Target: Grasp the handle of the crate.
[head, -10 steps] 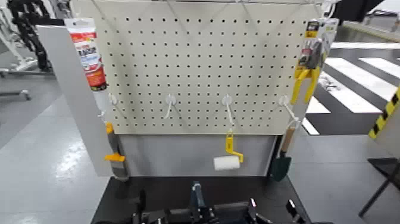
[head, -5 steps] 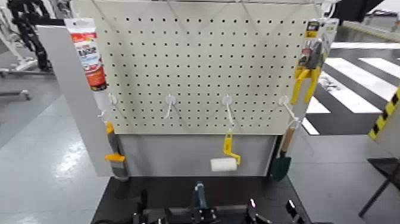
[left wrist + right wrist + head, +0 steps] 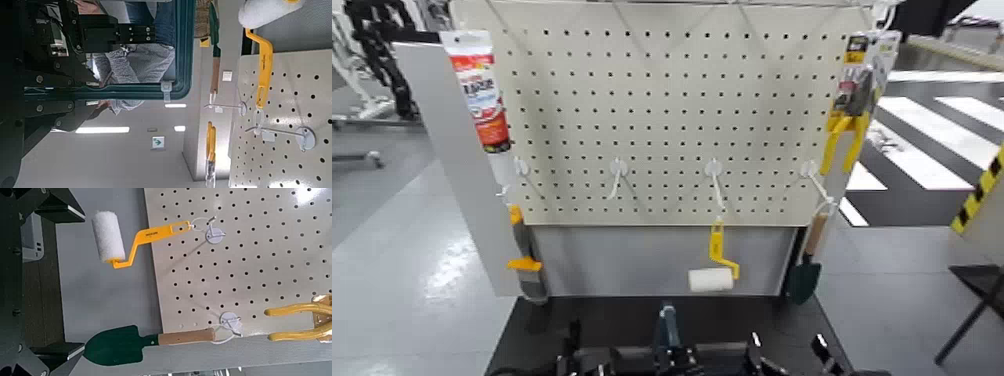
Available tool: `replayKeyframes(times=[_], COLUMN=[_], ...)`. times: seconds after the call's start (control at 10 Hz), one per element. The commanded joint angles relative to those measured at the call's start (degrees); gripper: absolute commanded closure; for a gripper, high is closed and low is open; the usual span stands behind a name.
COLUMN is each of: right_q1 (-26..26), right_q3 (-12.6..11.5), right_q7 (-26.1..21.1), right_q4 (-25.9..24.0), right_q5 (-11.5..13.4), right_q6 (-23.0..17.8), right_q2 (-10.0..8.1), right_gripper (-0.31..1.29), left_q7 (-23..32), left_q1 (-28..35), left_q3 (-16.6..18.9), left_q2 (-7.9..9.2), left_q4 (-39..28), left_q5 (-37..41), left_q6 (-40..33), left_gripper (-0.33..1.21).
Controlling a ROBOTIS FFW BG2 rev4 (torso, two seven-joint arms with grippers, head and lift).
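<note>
So the paint roller (image 3: 109, 236) looks fuzzy and matt, with a smooth plastic handle (image 3: 153, 236). The trowel (image 3: 113, 346) has a bare wood grip (image 3: 186, 336). Pegboard (image 3: 662, 110) looks matt, and the floor (image 3: 412, 300) by its lower left corner is kinda glossy.

Yellow-handled white paint roller (image 3: 711, 280)

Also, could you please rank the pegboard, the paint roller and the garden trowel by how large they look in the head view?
1. Pegboard, by far the largest
Paint roller and garden trowel: too alike to rank surely.
</note>
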Motion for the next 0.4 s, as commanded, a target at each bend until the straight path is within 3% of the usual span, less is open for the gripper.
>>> replayKeyframes(times=[0.1, 0.4], right_q1=[0.00, -0.09], right_q3=[-0.01, -0.10], right_q7=[-0.10, -0.10], right_q4=[-0.18, -0.53], right_q5=[0.31, 1.10], right_q6=[0.37, 0.80], right_q2=[0.00, 0.00], right_gripper=[0.15, 0.15], left_q7=[-0.23, -0.41], left_q1=[0.00, -0.09], left_q3=[-0.08, -0.16], left_q2=[-0.10, -0.10], left_q4=[0.13, 0.30], left_q5=[0.00, 0.00], left_q6=[-0.08, -0.17], left_gripper=[1.18, 1.18])
